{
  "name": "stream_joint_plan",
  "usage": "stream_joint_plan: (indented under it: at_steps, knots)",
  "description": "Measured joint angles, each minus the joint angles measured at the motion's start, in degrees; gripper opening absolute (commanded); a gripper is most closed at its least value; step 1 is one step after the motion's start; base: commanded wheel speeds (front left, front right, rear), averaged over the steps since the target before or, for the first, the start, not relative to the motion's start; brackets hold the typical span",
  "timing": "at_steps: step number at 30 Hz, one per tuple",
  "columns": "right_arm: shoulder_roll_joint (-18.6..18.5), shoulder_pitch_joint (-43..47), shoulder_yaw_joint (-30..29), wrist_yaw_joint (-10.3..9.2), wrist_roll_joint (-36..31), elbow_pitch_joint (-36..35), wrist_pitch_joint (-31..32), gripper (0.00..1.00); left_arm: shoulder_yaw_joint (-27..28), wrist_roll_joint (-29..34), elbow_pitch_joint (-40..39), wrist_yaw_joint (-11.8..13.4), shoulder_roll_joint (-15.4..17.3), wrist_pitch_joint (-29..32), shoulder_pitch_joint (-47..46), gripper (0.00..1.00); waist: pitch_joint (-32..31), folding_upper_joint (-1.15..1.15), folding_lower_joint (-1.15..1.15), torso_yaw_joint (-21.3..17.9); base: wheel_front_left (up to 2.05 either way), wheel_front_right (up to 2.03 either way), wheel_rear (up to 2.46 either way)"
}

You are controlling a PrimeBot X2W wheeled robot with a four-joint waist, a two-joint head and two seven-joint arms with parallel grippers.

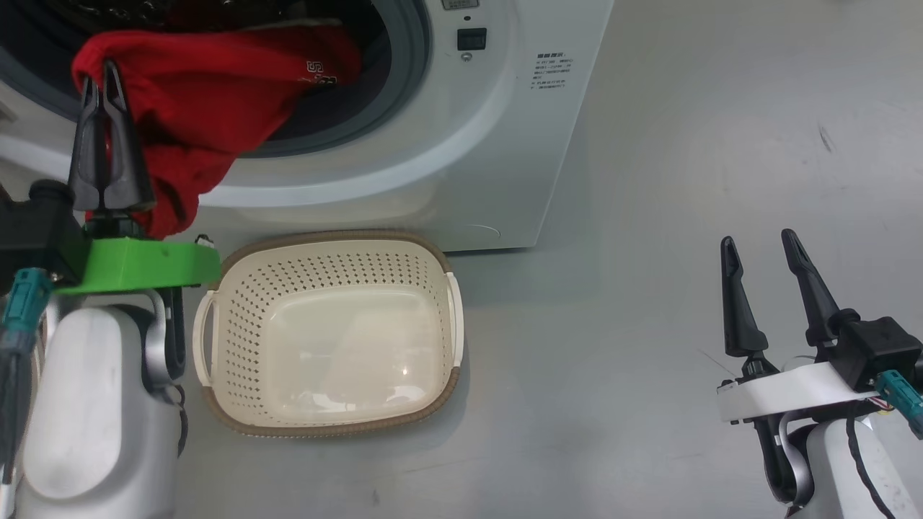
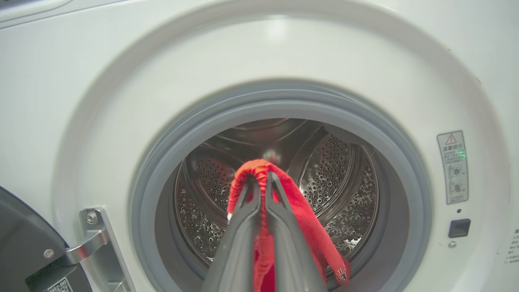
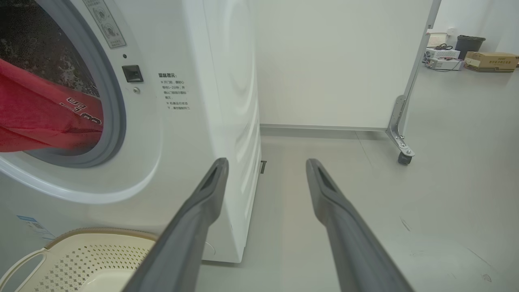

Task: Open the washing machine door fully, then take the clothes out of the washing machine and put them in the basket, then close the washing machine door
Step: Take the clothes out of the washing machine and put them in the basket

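The left hand [image 1: 101, 73] grips the red clothes [image 1: 209, 94] at the washing machine [image 1: 469, 158] mouth. The right hand [image 1: 758, 241], right of the machine, is released.

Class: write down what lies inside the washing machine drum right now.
Red clothes spill over the gasket, pinched by the left gripper; the perforated drum shows behind. Anything beneath the cloth is covered.

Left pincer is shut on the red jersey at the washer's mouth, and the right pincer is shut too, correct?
Not quite. The right pincer is open, its fingers well apart, as the right wrist view shows. The left pincer is shut on the red jersey.
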Motion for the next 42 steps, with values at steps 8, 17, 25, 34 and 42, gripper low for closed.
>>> stream_joint_plan:
  at_steps: [8, 17, 25, 34, 42]
  knots:
    - [0.01, 0.03, 1.00, 0.16, -0.33, -0.34, 0.00, 1.00, -1.55, -0.12, -0.89, 0.27, -0.62, 0.03, 9.35, 0.00, -0.03, 0.00, 0.00, 0.91, 0.00, 0.00, 0.00]
    - [0.00, 0.02, 2.16, 0.47, -0.33, -0.74, 0.00, 1.00, -4.36, -2.90, 2.50, -0.05, -1.40, 2.58, 15.21, 0.00, 1.67, 0.00, 0.00, 0.64, 0.00, 0.00, 0.00]
    - [0.07, -0.22, 3.33, 0.76, -0.33, -0.93, 0.00, 1.00, -7.97, -4.66, 8.86, -2.74, -1.53, 5.10, 16.08, 0.00, 3.73, 0.00, 0.00, -0.49, 0.00, 0.00, 0.00]
    - [0.12, -2.21, 4.89, 1.00, -0.22, -1.04, 0.00, 1.00, -10.04, -4.70, 18.76, -4.64, -1.63, 8.31, 10.82, 0.00, 6.61, 0.00, 0.00, -2.22, 0.00, 0.00, 0.00]
    - [0.29, -3.25, 5.43, 1.00, 0.29, -1.09, 0.00, 1.00, -9.22, -5.89, 26.07, -5.06, -1.71, 10.39, 5.84, 0.17, 8.27, 0.00, 0.00, -4.31, 0.00, 0.00, 0.00]
